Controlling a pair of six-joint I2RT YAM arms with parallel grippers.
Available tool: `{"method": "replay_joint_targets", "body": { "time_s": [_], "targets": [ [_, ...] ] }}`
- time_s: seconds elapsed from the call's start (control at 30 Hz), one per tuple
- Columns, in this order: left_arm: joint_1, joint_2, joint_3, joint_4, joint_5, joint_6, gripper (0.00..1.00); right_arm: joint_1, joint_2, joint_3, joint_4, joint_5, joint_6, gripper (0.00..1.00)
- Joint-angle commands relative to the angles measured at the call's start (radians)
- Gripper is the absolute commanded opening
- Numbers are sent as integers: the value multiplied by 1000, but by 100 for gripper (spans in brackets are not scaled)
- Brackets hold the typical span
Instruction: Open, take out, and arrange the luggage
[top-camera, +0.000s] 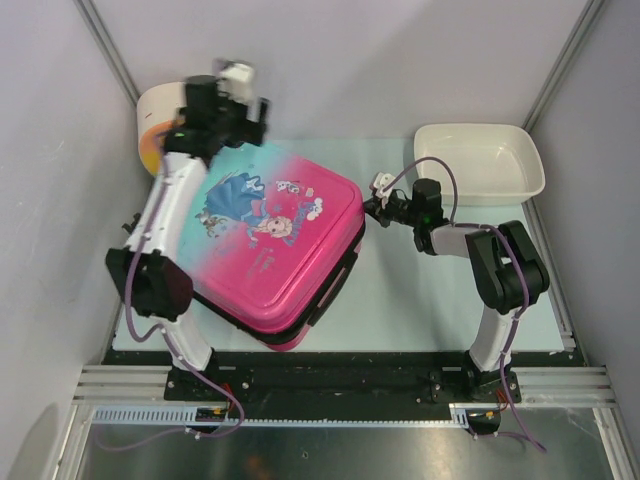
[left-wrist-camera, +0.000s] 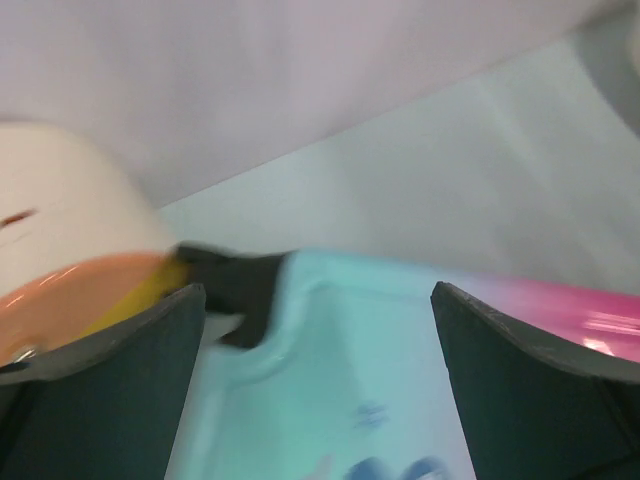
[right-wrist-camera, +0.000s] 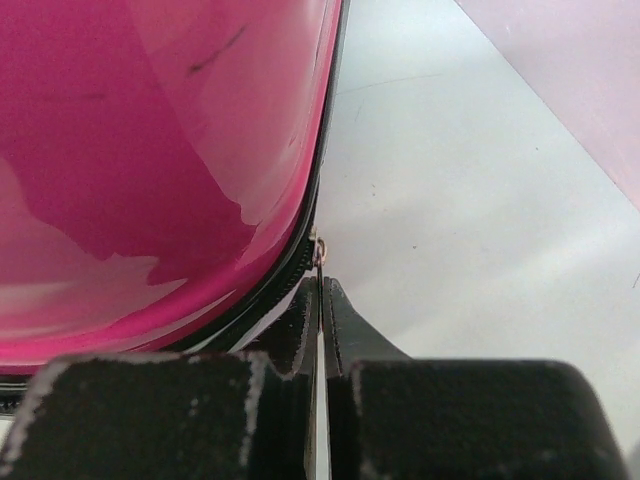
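The luggage (top-camera: 275, 245) lies print-side up on the pale mat, teal end at the back, pink end toward me, its black zip line along the right side. In the right wrist view the pink shell (right-wrist-camera: 150, 150) fills the left half. My right gripper (right-wrist-camera: 320, 282) is shut, with the small metal zip pull (right-wrist-camera: 318, 250) pinched at its tips; from above this gripper (top-camera: 375, 203) sits at the luggage's right edge. My left gripper (left-wrist-camera: 318, 290) hangs open above the teal end (left-wrist-camera: 340, 370), holding nothing; in the top view it (top-camera: 225, 105) is blurred.
A cream-and-orange rounded box (top-camera: 155, 125) stands at the back left, right next to the left gripper, and also shows as a cream-and-orange shape (left-wrist-camera: 70, 250) in the left wrist view. A white basin (top-camera: 480, 165) sits at the back right. Grey walls close in both sides.
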Motion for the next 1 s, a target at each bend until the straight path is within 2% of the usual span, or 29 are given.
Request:
{"method": "replay_joint_targets", "body": {
  "time_s": [0.0, 0.23, 0.37, 0.57, 0.73, 0.83, 0.97],
  "targets": [
    [174, -61, 5, -106, 297, -110, 100, -20, -38, 57, 81, -9, 6, 0],
    [266, -48, -125, -109, 372, -170, 100, -20, -53, 58, 30, -35, -1, 0],
    [266, -11, -170, -112, 305, -169, 98, -18, -62, 55, -31, -60, -9, 0],
    [266, 8, -231, -120, 308, -169, 95, -23, -102, 17, -79, -93, -11, 0],
    [266, 17, -157, -120, 159, -129, 100, -21, -133, -14, -97, -110, -15, 0],
    [308, 37, -89, -118, 73, -109, 100, -17, -128, -22, -88, -107, -14, 0],
    [323, 57, -64, -121, 125, -67, 100, -14, -127, -22, -77, -112, -12, 0]
  ]
}}
